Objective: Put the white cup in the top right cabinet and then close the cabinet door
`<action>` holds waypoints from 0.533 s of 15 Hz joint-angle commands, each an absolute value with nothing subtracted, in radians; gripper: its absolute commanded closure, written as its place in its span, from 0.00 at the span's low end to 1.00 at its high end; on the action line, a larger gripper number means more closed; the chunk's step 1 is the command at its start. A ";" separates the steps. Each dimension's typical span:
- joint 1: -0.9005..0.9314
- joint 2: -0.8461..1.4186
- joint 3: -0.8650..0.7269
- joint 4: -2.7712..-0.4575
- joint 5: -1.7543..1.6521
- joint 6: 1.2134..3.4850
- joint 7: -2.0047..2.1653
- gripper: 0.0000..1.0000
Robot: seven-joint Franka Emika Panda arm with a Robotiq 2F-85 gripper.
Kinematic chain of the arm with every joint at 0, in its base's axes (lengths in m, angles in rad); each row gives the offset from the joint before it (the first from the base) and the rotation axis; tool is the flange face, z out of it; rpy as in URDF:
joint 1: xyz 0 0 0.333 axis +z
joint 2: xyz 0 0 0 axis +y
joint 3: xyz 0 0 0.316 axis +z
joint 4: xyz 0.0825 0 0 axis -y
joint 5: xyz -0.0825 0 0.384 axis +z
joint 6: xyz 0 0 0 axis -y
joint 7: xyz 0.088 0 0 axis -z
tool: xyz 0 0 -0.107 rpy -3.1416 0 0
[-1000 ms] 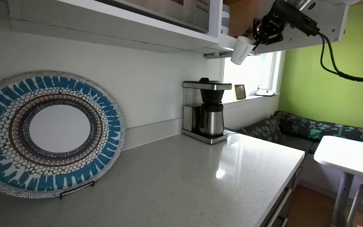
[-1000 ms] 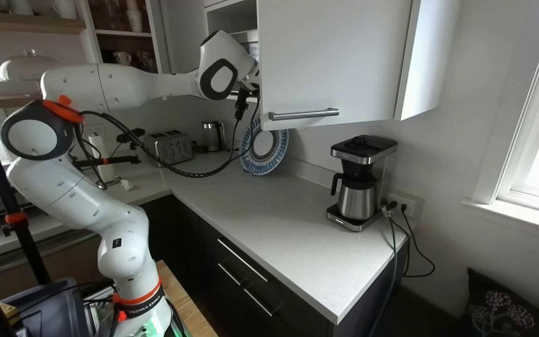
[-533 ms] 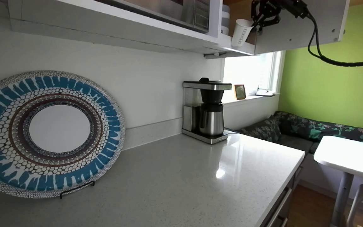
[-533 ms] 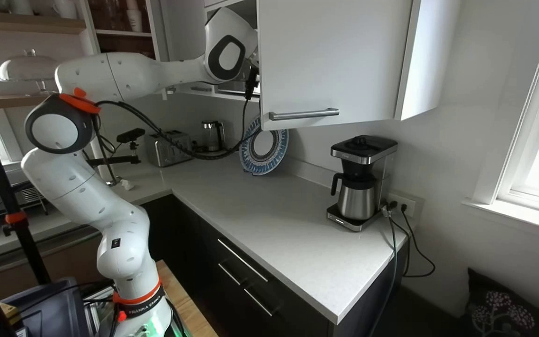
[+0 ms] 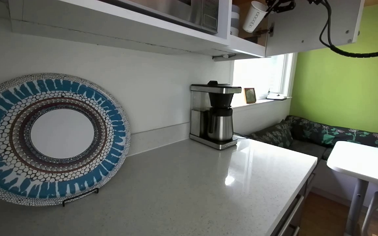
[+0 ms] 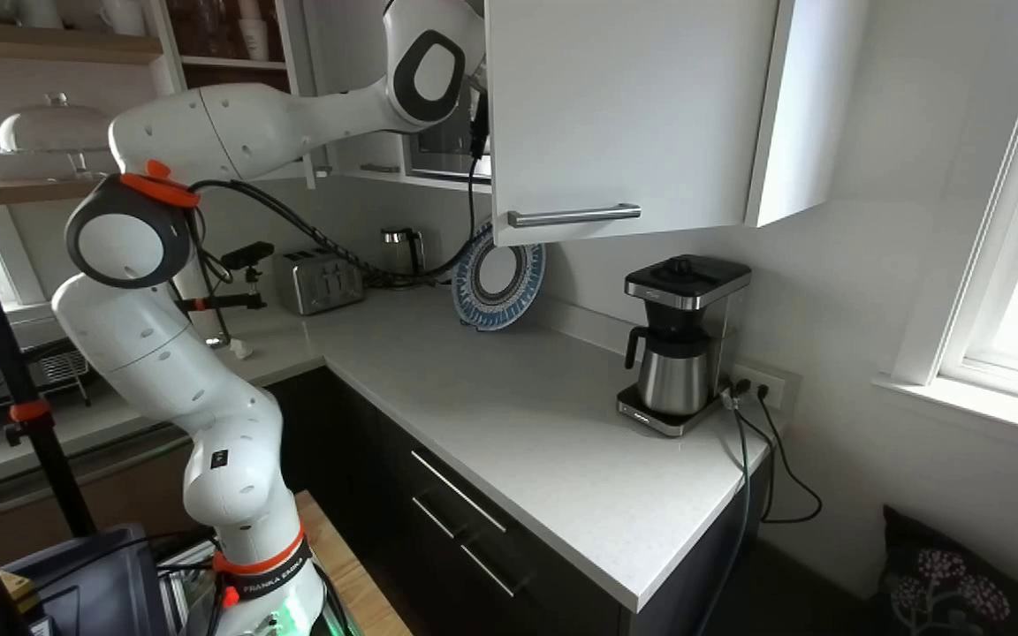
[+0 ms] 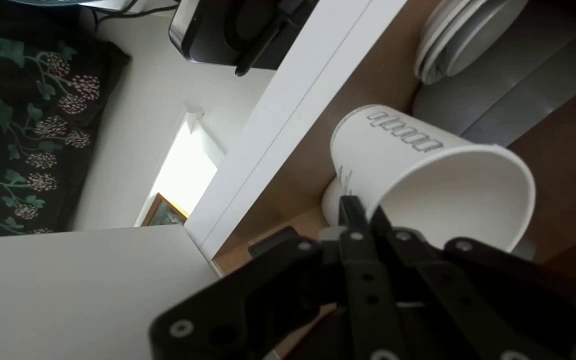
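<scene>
The white cup [image 5: 255, 17] has a row of grey marks on its side. It hangs tilted at the opening of the top right cabinet [image 5: 248, 46], above its floor edge. The brown cabinet interior is behind it. My gripper [image 5: 269, 12] is shut on the cup's rim, one finger inside and one outside. In the wrist view the gripper [image 7: 365, 212] pinches the near rim of the cup [image 7: 383, 145], mouth toward the camera. The cabinet door [image 5: 313, 28] stands open; it also shows in an exterior view [image 6: 633, 106], where it hides the gripper and cup.
Stacked white dishes [image 7: 463, 40] and a dark flat item [image 7: 273, 240] lie inside the cabinet. A grey-and-white stack [image 5: 235, 19] stands by its left wall. The door has a metal handle [image 6: 575, 215]. A coffee maker [image 5: 213, 114] stands on the counter [image 5: 182, 183] below.
My gripper has risen with the cup from below the cabinet floor edge to above it. The arm has lifted and shifted slightly toward the cabinet. The door has not moved.
</scene>
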State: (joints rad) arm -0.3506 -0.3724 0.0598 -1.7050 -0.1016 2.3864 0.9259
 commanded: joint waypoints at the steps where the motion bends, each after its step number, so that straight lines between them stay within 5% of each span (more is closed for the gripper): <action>1: -0.320 -0.310 0.044 -1.601 -0.108 2.294 0.990 0.99; 8: -0.283 -0.187 0.037 -1.399 -0.143 2.125 1.087 0.99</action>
